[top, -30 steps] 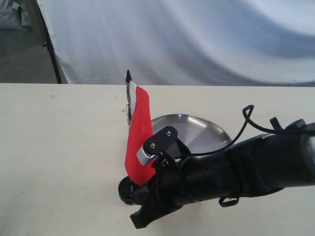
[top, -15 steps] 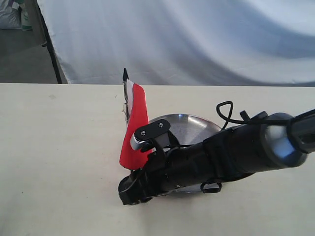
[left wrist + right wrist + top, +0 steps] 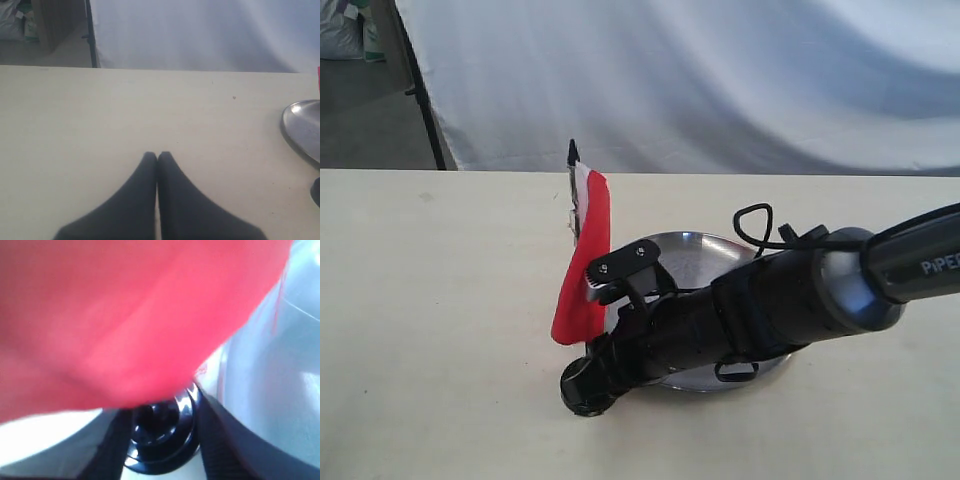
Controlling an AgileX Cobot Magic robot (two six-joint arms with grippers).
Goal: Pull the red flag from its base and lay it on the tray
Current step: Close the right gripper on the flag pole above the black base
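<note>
While the red flag (image 3: pixel 582 275) is standing upright in the base (image 3: pixel 159 432), just beside the steel tray (image 3: pixel 705 258), the right gripper (image 3: pixel 161 452) is reaching low across the tray to it. Its fingers (image 3: pixel 114 452) are sitting apart on either side of the round base, but I cannot tell whether they are pressing on it. The left gripper (image 3: pixel 157 161) is hovering over bare table (image 3: pixel 100 115) with its fingers pressed together, holding nothing.

I am judging the flag to be very light, with limp cloth that would slip or bunch and a thin, stiff black stick (image 3: pixel 573 152). The stick just above the base looks like the place to pinch. Being so small, the base is likely to lift along with the flag unless it is held down. The showing part of the tray is holding nothing, and the arm is hiding the rest.
</note>
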